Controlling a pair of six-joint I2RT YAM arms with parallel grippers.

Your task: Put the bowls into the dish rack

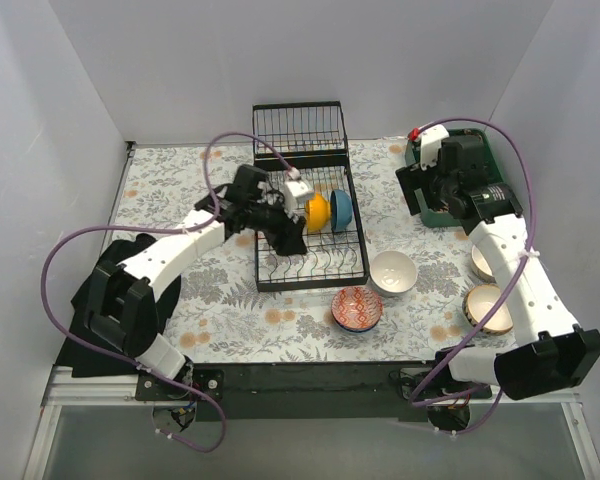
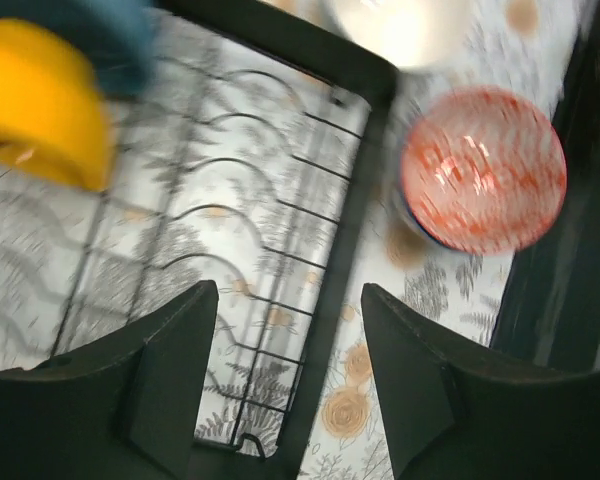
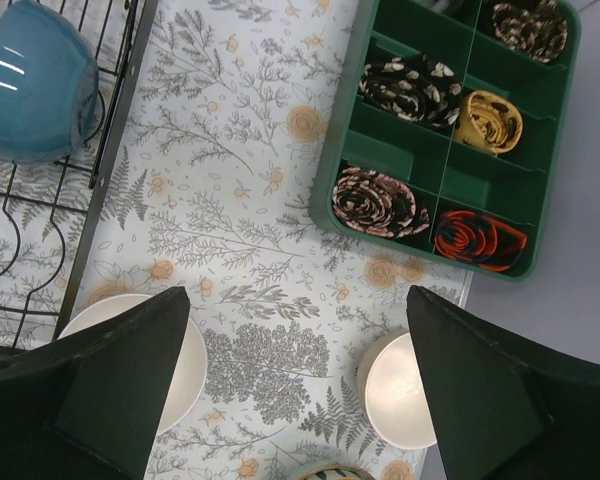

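The black wire dish rack [image 1: 310, 262] holds a yellow-orange bowl [image 1: 317, 212] and a blue bowl [image 1: 341, 210], both on edge. My left gripper [image 1: 288, 238] is open and empty above the rack's near part. In the left wrist view [image 2: 290, 340] it is over the rack's rim [image 2: 365, 200], with the yellow bowl [image 2: 40, 100] at upper left. A red-patterned bowl [image 1: 358, 308] sits in front of the rack and a white bowl [image 1: 393, 272] right of it. A cream bowl [image 1: 480, 262] and a tan bowl [image 1: 488, 308] lie under my right arm. My right gripper [image 1: 416, 195] is open and empty above the mat [image 3: 298, 340].
A green compartment tray [image 3: 450, 130] with rolled patterned cloths stands at the back right. The rack's hinged grid end [image 1: 298, 128] stands up at the back. White walls enclose the floral mat [image 1: 180, 300]. A striped bowl's rim [image 3: 330, 472] shows at the right wrist view's bottom.
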